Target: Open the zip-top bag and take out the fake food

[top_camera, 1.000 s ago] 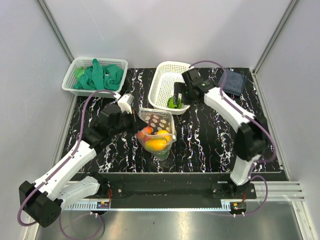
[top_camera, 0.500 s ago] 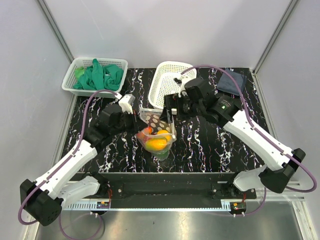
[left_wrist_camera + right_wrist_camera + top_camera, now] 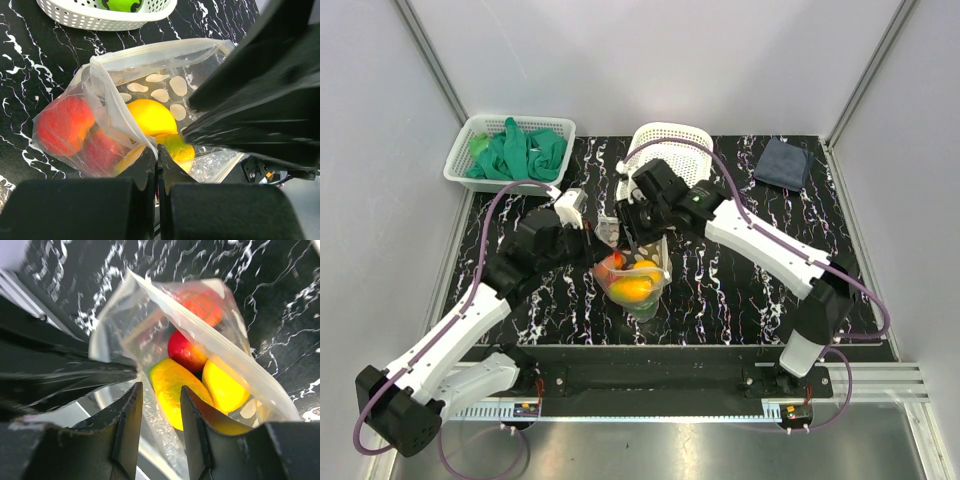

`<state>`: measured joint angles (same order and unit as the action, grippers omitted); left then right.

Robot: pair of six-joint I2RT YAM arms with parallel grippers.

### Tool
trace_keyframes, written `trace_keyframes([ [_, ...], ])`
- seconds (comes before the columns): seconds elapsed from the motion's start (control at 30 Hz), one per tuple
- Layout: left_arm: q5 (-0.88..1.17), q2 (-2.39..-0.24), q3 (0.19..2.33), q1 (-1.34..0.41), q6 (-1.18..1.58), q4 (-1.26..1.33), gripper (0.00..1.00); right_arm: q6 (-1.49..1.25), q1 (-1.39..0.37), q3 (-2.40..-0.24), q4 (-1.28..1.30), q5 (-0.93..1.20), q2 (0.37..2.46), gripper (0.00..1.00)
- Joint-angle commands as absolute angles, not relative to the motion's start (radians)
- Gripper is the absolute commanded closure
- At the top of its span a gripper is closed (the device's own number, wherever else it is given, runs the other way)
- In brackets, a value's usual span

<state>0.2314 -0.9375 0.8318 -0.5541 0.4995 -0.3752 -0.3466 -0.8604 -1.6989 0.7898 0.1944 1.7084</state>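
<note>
The zip-top bag (image 3: 638, 272) stands near the table's middle with its mouth open and the fake food (image 3: 632, 288) inside. In the left wrist view, red (image 3: 62, 125) and yellow (image 3: 150, 116) pieces show through the bag (image 3: 165, 60). My left gripper (image 3: 158, 150) (image 3: 600, 240) is shut on the bag's near rim. Over the bag's mouth my right gripper (image 3: 161, 390) (image 3: 638, 238) hangs with its jaws partly open. A yellow-green piece (image 3: 172, 385) lies just beyond its fingertips. Whether they touch it is unclear. A red piece (image 3: 185, 351) and a yellow one (image 3: 222, 387) lie beside it.
A white basket (image 3: 665, 140) (image 3: 90, 17) stands just behind the bag and holds a green fruit (image 3: 120, 4). Another basket (image 3: 470, 135) with green gloves (image 3: 520, 152) sits at the back left. A dark cloth (image 3: 783, 162) lies at the back right.
My right arm has swung from the white basket over to the bag's mouth, and its jaws have narrowed. The left gripper has kept its hold on the bag's rim.
</note>
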Motion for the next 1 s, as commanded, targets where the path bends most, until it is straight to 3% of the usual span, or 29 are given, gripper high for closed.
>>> trace_keyframes([
  [0.0,0.236,-0.922,0.871,-0.551,0.488,-0.359,1.00,-0.287,-0.868,-1.681,0.790,0.256,1.719,0.57],
  [0.57,0.219,-0.979,0.962,-0.551,0.471,-0.344,1.00,-0.242,-0.868,-1.494,0.732,0.382,1.744,0.55],
  [0.77,0.270,-1.068,0.999,-0.551,0.474,-0.315,1.00,-0.278,-0.868,-1.410,0.654,0.455,1.720,0.40],
  [0.8,0.282,-1.087,0.997,-0.551,0.476,-0.310,1.00,-0.281,-0.867,-1.396,0.623,0.474,1.715,0.32],
  [0.97,0.298,-1.115,0.959,-0.552,0.505,-0.264,1.00,-0.339,-0.868,-1.299,0.473,0.514,1.695,0.13],
])
